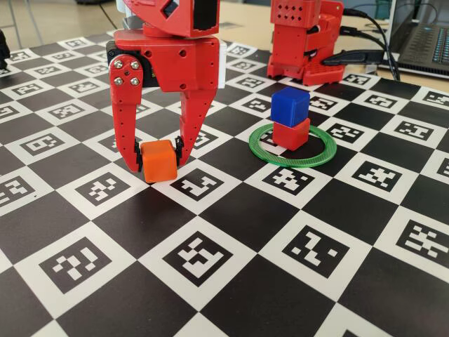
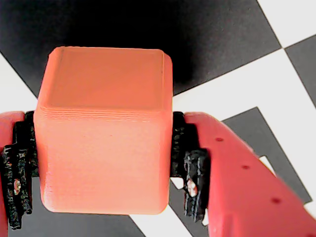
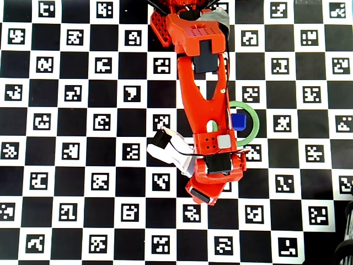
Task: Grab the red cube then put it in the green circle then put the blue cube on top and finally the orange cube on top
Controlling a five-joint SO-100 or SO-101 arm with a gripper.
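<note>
**Orange cube clamped, two-cube stack in the ring**

In the fixed view we see the end effector (image 1: 158, 160) pointing down at the worktop (image 1: 231, 281), its two red fingers closed against opposite sides of the orange cube (image 1: 158, 161). The cube's underside sits at or just above the checkered surface; we cannot tell whether it touches. The wrist view confirms the grip: the orange cube (image 2: 103, 133) fills the space between the black pads (image 2: 190, 182), pressed on both sides.

To the right in the fixed view, the green circle (image 1: 261, 153) lies flat on the worktop. Inside it stands the red cube (image 1: 290, 133), with the blue cube (image 1: 290, 107) resting on top, turned slightly against it.

From overhead, the arm covers much of the ring (image 3: 255, 122); we make out only the blue cube (image 3: 239, 121) within it, beside the arm
</note>
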